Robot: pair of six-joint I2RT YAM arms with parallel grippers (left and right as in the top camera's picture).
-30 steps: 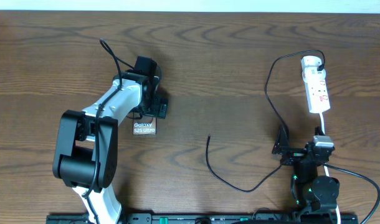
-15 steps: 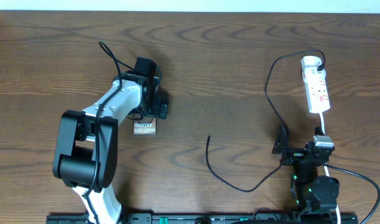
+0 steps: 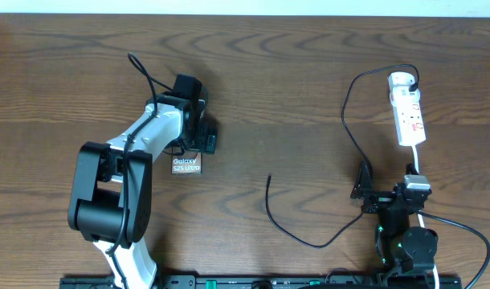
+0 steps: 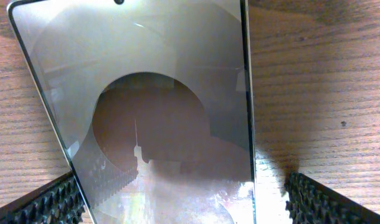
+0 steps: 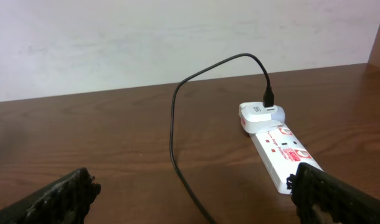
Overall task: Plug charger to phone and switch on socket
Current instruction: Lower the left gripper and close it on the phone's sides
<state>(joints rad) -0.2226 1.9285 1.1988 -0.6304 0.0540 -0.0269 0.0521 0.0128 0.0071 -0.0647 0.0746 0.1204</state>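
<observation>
The phone (image 3: 185,165) lies flat on the wooden table, its "Galaxy" lettering facing up. In the left wrist view its glossy face (image 4: 159,93) fills the left and middle of the frame. My left gripper (image 3: 200,143) hovers over the phone's far end, open, its fingers (image 4: 53,202) straddling the phone's sides. The white socket (image 3: 408,108) lies at the far right. The charger (image 3: 346,120) runs from a black plug (image 5: 269,99) at the socket's far end, loops across the table and ends in a free tip (image 3: 269,177). My right gripper (image 3: 364,189) stands open and empty just short of the socket (image 5: 280,149).
The socket's white cord (image 3: 419,164) runs back beside the right arm's base (image 3: 406,233). The left arm's body (image 3: 116,189) covers the table's left front. The charger's slack (image 3: 309,241) curves across the front middle. A pale wall (image 5: 177,37) stands beyond the table's far edge.
</observation>
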